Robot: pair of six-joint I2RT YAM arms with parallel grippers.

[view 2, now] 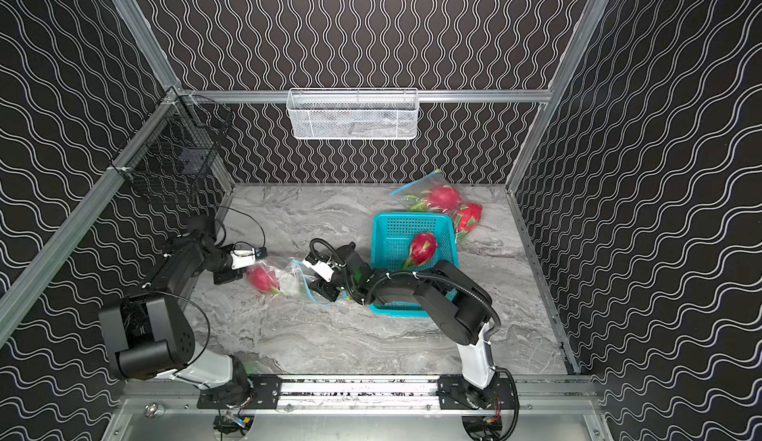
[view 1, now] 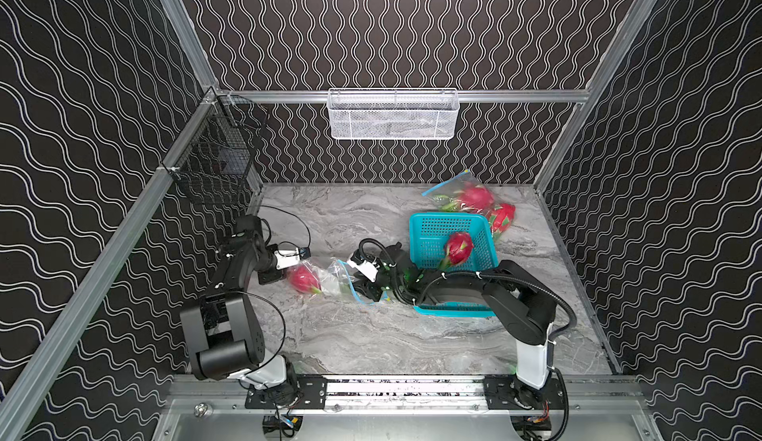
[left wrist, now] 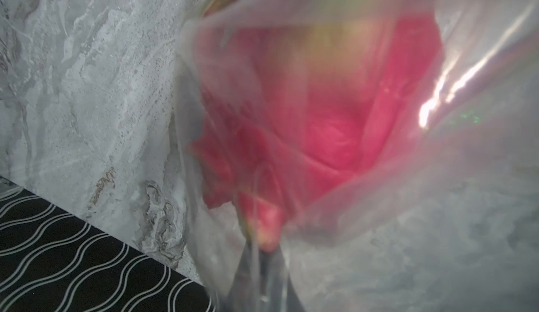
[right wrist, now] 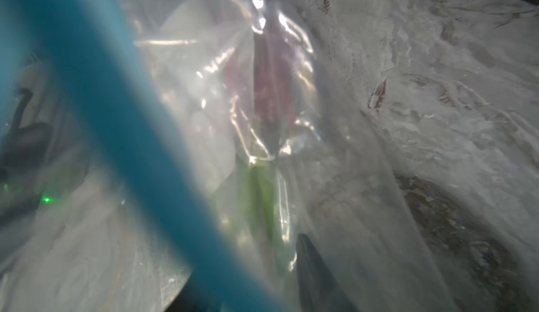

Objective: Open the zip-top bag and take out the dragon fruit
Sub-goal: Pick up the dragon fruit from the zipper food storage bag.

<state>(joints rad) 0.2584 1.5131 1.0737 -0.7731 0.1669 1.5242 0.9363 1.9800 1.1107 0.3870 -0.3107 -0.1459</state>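
Bare grey marble tabletop (view 1: 371,340) lies open along the near edge. Beyond, the clear zip-top plastic bag (view 1: 336,280) lies crosswise: left gripper (view 1: 285,273) pinching its closed end, pink dragon fruit (view 1: 304,279) inside pointing its green tip at the right gripper (view 1: 363,290), whose jaws are part open.

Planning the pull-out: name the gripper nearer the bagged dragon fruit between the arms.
Left. The left gripper is shut on the bag right beside the dragon fruit; the right gripper sits at the bag's far zip end.
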